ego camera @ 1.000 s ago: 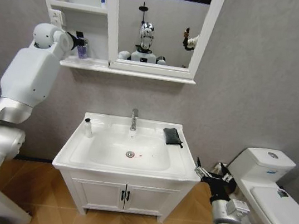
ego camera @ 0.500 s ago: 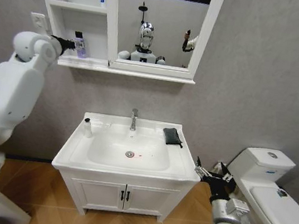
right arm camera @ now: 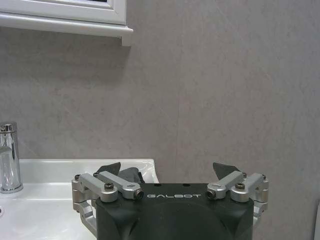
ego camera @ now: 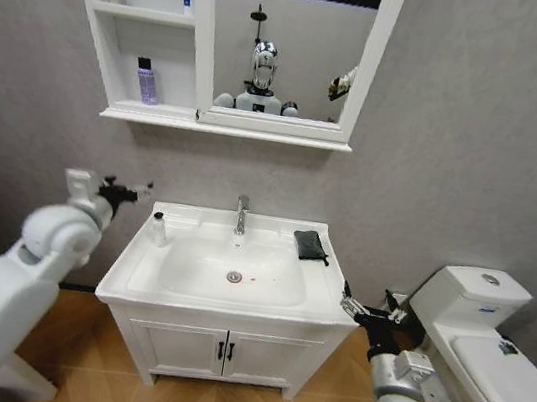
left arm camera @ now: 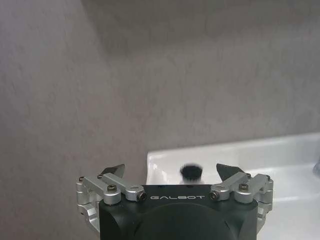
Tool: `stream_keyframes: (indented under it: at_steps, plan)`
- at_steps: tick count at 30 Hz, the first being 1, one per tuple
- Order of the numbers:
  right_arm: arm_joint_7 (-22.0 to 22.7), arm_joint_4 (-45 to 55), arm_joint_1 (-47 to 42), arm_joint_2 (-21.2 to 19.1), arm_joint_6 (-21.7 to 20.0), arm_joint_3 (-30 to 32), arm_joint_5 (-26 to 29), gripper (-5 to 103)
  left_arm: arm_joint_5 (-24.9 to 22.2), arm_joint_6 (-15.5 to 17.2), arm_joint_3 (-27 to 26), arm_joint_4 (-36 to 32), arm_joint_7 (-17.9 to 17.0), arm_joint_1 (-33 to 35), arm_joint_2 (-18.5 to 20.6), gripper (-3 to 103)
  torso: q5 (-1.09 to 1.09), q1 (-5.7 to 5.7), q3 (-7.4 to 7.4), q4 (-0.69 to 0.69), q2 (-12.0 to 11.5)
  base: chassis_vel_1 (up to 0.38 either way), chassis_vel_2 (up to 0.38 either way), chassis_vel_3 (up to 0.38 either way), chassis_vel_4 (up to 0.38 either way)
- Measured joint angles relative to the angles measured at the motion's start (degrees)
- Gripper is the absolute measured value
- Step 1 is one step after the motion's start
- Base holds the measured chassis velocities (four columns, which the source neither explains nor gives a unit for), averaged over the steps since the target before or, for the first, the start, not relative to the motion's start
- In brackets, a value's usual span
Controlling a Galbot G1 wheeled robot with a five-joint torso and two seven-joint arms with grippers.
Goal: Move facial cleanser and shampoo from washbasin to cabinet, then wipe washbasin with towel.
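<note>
A purple shampoo bottle [ego camera: 146,81] stands alone on the lower shelf of the white cabinet [ego camera: 135,14]. The white facial cleanser with a black cap [ego camera: 157,230] stands on the back left corner of the washbasin [ego camera: 136,277]. My left gripper [ego camera: 139,188] hovers open just left of it, off the basin. In the left wrist view, the black cap [left arm camera: 191,172] sits beyond the open left gripper [left arm camera: 171,170]. The dark towel [ego camera: 310,245] lies folded on the basin's back right. My right gripper [ego camera: 349,302] waits open at the basin's front right corner, facing the towel [right arm camera: 131,173].
The chrome tap [ego camera: 240,214] rises at the back middle of the bowl. A white toilet [ego camera: 490,345] stands close on the right, behind the right arm. A large mirror [ego camera: 290,43] hangs beside the shelves. A two-door vanity [ego camera: 226,348] sits under the basin.
My left arm has come down from the cabinet shelf to the basin's back left corner, leaving the purple bottle on the shelf. The right gripper has shifted slightly left.
</note>
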Motion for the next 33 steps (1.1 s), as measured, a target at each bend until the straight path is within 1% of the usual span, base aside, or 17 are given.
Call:
stream_keyframes:
  at_steps: [1, 3, 4, 7, 9, 13, 18, 21, 26, 28, 29, 31, 32, 33]
  plan:
    - [0.0, 0.0, 0.0, 0.0, 0.0, 0.0, 0.0, 100, 0.0, 0.0, 0.0, 0.0, 0.0, 0.0, 0.0, 100, 0.0, 0.0, 0.0, 0.0, 0.0, 0.0, 0.0, 0.0, 0.0]
    - [0.0, 0.0, -0.3, 0.2, 0.3, 0.3, 0.1, 100, 3.2, -0.1, 1.3, 7.2, 0.4, -1.3, -3.4, 100, -0.01, 0.01, 0.01, -0.04, 0.0, 0.0, 0.0, 0.0, 0.0]
    - [0.0, 0.0, -0.3, 0.2, 0.3, 0.3, 0.1, 100, 3.2, -0.1, 1.3, 7.2, 0.4, -1.3, -3.4, 100, -0.01, 0.01, 0.01, -0.04, 0.0, 0.0, 0.0, 0.0, 0.0]
    - [-0.1, -0.3, -0.5, 0.2, 1.0, 1.1, 0.2, 100, 6.8, -0.6, 1.6, 13.2, 1.1, -2.0, -5.6, 100, 0.0, 0.02, 0.01, 0.0, 0.0, 0.0, 0.0, 0.0, 0.0]
    - [-0.1, -0.4, -0.4, 0.2, 1.2, 1.3, 0.3, 100, 7.4, -1.0, 1.6, 14.5, 1.5, -2.2, -6.2, 100, 0.0, 0.01, 0.01, 0.02, 0.0, 0.0, 0.0, 0.0, 0.0]
    - [-0.1, -1.1, -0.1, 0.2, 1.5, 1.5, 0.4, 100, 8.6, -2.0, 1.6, 16.6, 2.1, -3.0, -7.6, 100, 0.0, 0.01, 0.01, 0.0, 0.0, 0.0, 0.0, 0.0, 0.0]
    - [-0.1, -1.5, 0.0, 0.2, 1.6, 1.5, 0.4, 100, 8.8, -2.1, 1.2, 15.1, 2.4, -2.7, -7.5, 100, 0.0, 0.02, 0.01, 0.0, 0.0, 0.0, 0.0, 0.0, 0.0]
    - [-0.1, -1.9, 0.1, 0.3, 1.8, 1.5, 0.4, 100, 8.2, -1.3, 0.8, 11.9, 2.4, -1.2, -6.4, 100, 0.01, 0.01, 0.01, 0.0, 0.0, 0.0, 0.0, 0.0, 0.0]
    - [-0.1, -2.0, 0.4, 0.3, 1.8, 1.3, 0.3, 100, 6.9, -1.0, 0.2, 8.8, 2.4, 0.8, -5.5, 100, 0.0, 0.01, 0.0, 0.02, 0.0, 0.0, 0.0, 0.0, 0.0]
    - [-0.1, -2.0, 0.5, 0.3, 1.8, 1.0, 0.2, 100, 6.6, -2.8, 0.2, 7.9, 2.7, 1.7, -5.7, 100, 0.0, 0.01, 0.0, 0.01, 0.0, 0.0, 0.0, 0.0, 0.0]
    - [-0.1, -2.0, 0.5, 0.3, 1.8, 1.0, 0.2, 100, 6.6, -2.8, 0.2, 7.9, 2.7, 1.7, -5.7, 100, 0.0, 0.01, 0.0, 0.01, 0.0, 0.0, 0.0, 0.0, 0.0]
    - [-0.1, -2.0, 0.5, 0.4, 1.8, 0.9, 0.2, 100, 6.7, -4.8, 0.4, 8.2, 3.5, 2.0, -6.3, 100, 0.0, 0.01, 0.0, 0.0, 0.0, 0.0, 0.0, 0.0, 0.0]
    - [-0.1, -2.0, 0.5, 0.4, 1.8, 0.9, 0.2, 100, 6.7, -4.8, 0.4, 8.2, 3.5, 2.0, -6.3, 100, 0.0, 0.01, 0.0, 0.0, 0.0, 0.0, 0.0, 0.0, 0.0]
    - [-0.1, -2.0, 0.5, 0.4, 1.7, 0.9, 0.2, 100, 7.4, -7.4, 0.7, 9.2, 4.3, 2.0, -6.8, 100, 0.0, 0.01, 0.01, 0.0, 0.0, 0.0, 0.0, 0.0, 0.0]
